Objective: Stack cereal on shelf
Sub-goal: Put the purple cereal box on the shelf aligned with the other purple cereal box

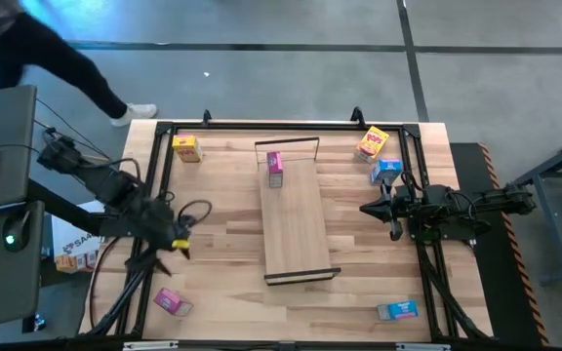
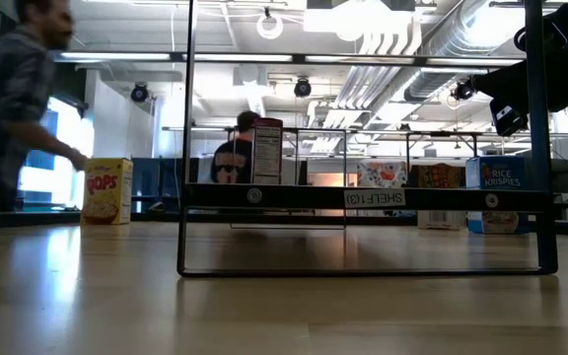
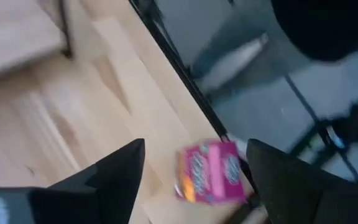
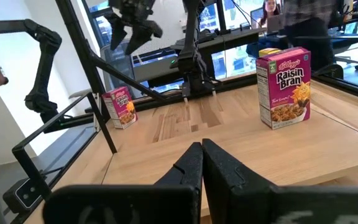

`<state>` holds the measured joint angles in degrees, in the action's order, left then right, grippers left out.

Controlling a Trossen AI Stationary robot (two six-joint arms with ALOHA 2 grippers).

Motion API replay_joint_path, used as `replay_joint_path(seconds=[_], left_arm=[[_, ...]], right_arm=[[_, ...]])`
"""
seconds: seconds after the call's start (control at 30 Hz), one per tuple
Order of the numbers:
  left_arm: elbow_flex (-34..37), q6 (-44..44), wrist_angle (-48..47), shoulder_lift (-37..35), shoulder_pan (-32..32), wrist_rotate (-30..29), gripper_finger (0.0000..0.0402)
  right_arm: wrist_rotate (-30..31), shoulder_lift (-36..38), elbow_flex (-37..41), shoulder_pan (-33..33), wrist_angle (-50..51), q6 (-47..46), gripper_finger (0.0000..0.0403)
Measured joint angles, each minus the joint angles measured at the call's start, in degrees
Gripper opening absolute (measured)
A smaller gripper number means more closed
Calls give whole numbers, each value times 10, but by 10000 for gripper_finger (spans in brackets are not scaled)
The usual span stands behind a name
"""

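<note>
Our left tool (image 3: 194, 171), fingers spread, moves toward the upright pink cereal box (image 3: 210, 172) to straddle it; one Raisin Bran box (image 1: 275, 167) already stands on the shelf (image 1: 296, 219). Right tool (image 4: 202, 163) waits clenched.

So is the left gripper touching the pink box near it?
Apart. In the high view the left gripper sits well away from the pink box, with bare table between.
</note>
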<state>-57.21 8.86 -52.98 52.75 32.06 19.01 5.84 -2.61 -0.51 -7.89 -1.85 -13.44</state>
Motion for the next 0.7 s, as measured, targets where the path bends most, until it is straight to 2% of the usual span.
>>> replay_joint_path(seconds=[0.17,0.3,0.5,0.7], left_arm=[[-62,11,-46,70,83,-35,286],[-99,62,-70,126,149,-84,287],[-113,136,-67,206,236,-138,287],[-113,180,-68,273,277,-163,287]], right_arm=[[0,0,0,0,0,0,0],[0,0,0,0,0,0,0],[0,0,0,0,0,0,0],[0,0,0,0,0,0,0]])
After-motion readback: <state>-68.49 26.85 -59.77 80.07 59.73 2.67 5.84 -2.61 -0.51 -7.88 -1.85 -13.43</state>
